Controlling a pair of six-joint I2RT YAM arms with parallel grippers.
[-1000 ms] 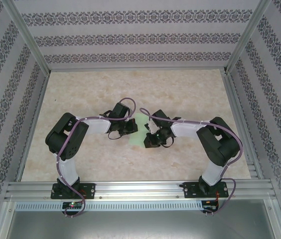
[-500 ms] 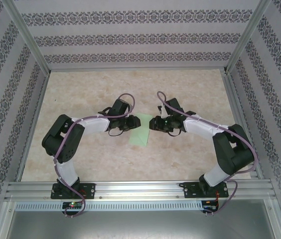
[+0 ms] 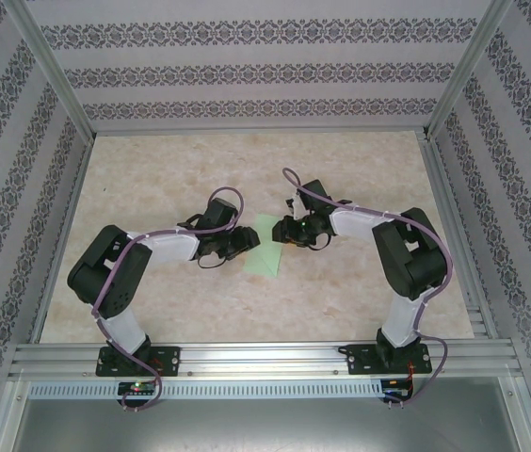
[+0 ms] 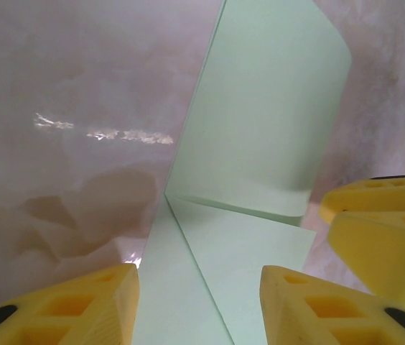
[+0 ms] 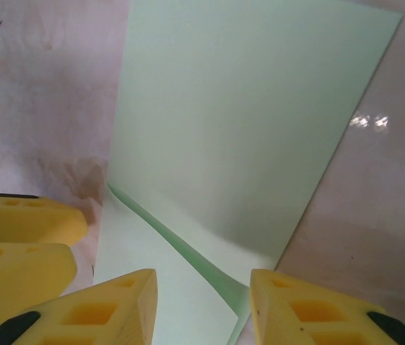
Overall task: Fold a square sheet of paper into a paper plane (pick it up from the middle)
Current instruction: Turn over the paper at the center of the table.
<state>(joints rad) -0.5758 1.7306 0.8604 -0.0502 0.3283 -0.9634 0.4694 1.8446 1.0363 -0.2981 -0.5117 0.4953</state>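
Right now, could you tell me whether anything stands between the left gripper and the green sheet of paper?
Nothing visible does. The left gripper is open and the sheet of paper reaches in between its fingers. The right gripper, also open, sits off to one side of the sheet, not in the path.

Checking in on my feeds: the square sheet of paper (image 3: 265, 254) is plain pale green and looks folded over into a narrow strip. It's lying around the middle of the table (image 3: 360, 169), slanting from near-left to far-right. On the left wrist cam the sheet (image 4: 260, 122) has one flap curling up off the flat layer along a sharp crease. The right wrist cam shows the sheet (image 5: 245, 122) with that same smooth flap lifted.
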